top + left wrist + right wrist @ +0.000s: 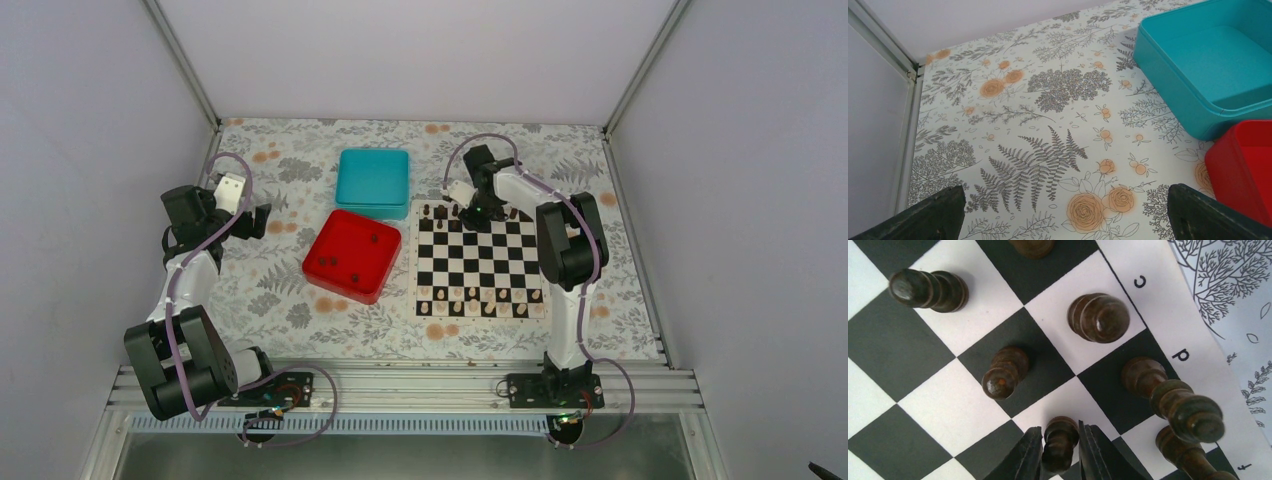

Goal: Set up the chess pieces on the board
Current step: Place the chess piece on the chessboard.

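White walls and metal corner posts close in a table spread with a floral cloth [290, 300] of grey ferns and orange roses. At the bottom middle of the right wrist view we see the right gripper [1059, 432] low over the board [938, 405]. Its two dark fingers [1030, 455] stand tight on either side of one of the dark chess pieces [1060, 442], which is upright on a white square. We cannot tell whether they press it or sit just clear.

Around it more dark pieces stand on their own squares: one up and to the left on black, a broad one on white near the top right, and tall ones at the lower right edge. Along the board's pale border on the right of that frame we read "c", a letter that looks like "p" from this angle, and "f".

From above, the right gripper [478, 215] is at the board's [480, 265] upper edge, where a few dark pieces stand. Pale pieces [480, 300] fill the two lower rows. Just left of the board sits a red tray [345, 290] with several dark pieces in it, and above that a teal box [372, 152].

At the far left the left gripper [258, 220] hangs over bare cloth, its jaws spread wide. In its own view the left gripper [1063, 220] shows only finger tips in the bottom corners.
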Controlling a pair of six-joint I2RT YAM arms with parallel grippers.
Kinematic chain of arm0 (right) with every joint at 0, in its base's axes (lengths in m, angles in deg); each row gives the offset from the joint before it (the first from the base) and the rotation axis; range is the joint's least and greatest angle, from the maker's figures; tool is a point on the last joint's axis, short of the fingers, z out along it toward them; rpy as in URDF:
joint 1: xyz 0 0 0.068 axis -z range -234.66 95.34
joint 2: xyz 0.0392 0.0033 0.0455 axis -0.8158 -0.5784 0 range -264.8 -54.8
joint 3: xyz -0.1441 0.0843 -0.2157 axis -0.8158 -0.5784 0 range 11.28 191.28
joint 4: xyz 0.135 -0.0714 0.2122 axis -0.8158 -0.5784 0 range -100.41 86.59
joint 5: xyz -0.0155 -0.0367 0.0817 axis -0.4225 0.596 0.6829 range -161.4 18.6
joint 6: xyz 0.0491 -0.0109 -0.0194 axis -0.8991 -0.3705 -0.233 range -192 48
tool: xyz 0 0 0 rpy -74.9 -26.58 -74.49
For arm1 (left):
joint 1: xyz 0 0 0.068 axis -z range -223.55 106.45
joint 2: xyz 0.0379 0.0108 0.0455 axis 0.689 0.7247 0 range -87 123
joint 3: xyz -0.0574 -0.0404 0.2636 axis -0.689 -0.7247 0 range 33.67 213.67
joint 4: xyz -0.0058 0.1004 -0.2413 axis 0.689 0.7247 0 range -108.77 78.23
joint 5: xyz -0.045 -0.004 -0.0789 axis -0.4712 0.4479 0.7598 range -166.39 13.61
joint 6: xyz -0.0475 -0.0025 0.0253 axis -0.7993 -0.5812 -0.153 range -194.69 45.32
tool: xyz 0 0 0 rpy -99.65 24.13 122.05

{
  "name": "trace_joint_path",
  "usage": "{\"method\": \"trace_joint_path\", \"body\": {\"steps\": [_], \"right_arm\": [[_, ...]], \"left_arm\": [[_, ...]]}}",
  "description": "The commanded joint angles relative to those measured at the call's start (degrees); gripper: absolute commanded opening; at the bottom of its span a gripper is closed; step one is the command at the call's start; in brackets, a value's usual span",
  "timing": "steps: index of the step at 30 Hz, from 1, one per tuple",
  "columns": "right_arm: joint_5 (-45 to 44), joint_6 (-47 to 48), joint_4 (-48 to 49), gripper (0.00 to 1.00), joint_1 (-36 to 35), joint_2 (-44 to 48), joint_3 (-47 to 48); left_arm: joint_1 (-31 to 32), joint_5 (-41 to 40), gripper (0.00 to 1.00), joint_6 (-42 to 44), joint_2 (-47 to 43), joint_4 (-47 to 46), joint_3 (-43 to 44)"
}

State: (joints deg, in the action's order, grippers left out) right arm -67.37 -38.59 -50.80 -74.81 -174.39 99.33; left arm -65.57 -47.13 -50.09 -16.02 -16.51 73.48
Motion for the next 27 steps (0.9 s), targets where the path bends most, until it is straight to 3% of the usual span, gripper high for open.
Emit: {"method": "trace_joint_path", "body": {"steps": [1, 15, 27], "right_arm": [[1.82, 0.54, -0.91, 0.21, 0.45, 0.63, 1.92], [1.9, 0.3, -9.14, 0.23, -0.62, 8.05, 6.37], [1.45, 0.12, -14.22, 0.27, -17.14, 8.44, 22.97]], "left_arm": [[-0.44, 2.04, 1.0, 0.18, -0.03, -0.1, 0.11], [-0.39, 2.59, 1.0, 0.39, -0.41, 0.11, 0.09], [-0.48, 2.59, 1.0, 0.34, -1.01, 0.11, 0.13]]}}
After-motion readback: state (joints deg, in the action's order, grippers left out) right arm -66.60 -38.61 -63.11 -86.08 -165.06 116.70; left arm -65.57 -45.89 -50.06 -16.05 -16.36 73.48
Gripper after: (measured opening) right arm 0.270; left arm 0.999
